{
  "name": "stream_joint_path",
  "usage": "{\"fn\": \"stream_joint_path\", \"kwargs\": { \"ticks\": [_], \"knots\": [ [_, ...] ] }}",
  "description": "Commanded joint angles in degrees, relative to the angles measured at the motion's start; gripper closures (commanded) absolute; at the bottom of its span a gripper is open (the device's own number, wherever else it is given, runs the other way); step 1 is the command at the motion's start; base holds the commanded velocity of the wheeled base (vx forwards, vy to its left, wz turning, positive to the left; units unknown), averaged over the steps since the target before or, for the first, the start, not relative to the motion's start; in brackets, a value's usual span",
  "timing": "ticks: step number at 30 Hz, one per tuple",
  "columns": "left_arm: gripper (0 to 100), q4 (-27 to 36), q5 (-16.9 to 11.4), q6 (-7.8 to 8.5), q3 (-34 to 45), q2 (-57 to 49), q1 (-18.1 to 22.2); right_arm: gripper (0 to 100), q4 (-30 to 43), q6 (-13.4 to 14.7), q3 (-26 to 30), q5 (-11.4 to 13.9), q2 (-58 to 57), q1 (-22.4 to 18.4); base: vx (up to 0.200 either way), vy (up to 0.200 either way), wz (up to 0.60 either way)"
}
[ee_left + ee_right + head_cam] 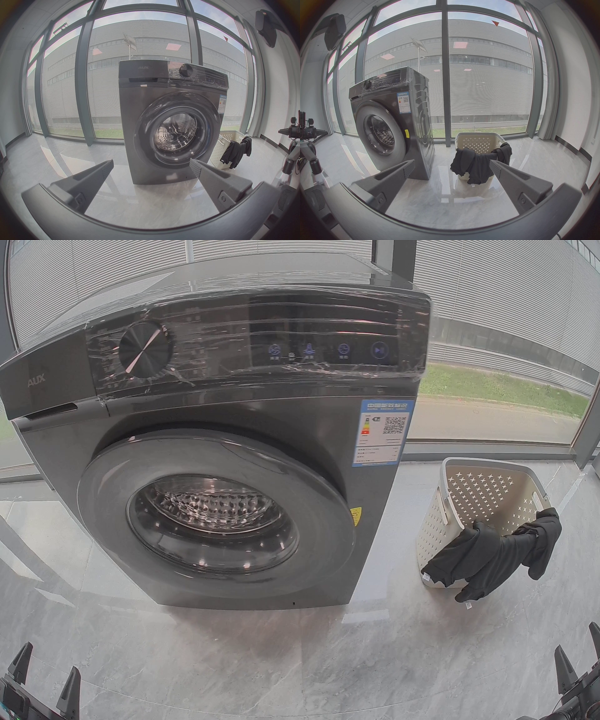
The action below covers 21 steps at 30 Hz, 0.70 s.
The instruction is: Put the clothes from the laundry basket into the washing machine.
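A grey front-loading washing machine (212, 427) stands ahead with its round glass door (212, 521) shut; it also shows as the washing machine (172, 118) and the washing machine (390, 122). To its right stands a cream laundry basket (484, 490), with black clothes (494, 552) draped over its front rim. The basket (479, 142) and clothes (478, 162) lie straight ahead of my right gripper (451, 170), which is open and empty. My left gripper (151, 170) is open too, facing the machine. Both grippers are held well above the floor, left gripper (44, 674) and right gripper (581, 652).
Pale marble floor (300, 652) lies open between me and the machine. Floor-to-ceiling windows (487, 78) stand behind the machine and basket. A white wall (575, 109) runs along the right of the basket.
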Motion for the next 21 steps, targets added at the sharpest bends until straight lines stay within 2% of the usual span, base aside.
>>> {"fn": "stream_joint_path", "kwargs": {
  "ticks": [1,10,21],
  "knots": [
    [0,-0.07,0.01,0.01,0.92,-1.01,0.01,0,-0.04,-0.01,1.01,0.04,-0.93,0.0,0.0,0.0,0.0],
    [0,-0.07,0.01,0.01,0.92,-1.01,0.01,0,-0.04,-0.01,1.01,0.04,-0.93,0.0,0.0,0.0,0.0],
    [0,-0.07,0.01,-0.08,0.92,-1.01,0.01,0,-0.04,-0.01,1.01,0.04,-0.93,0.0,0.0,0.2,0.0]
  ]
}}
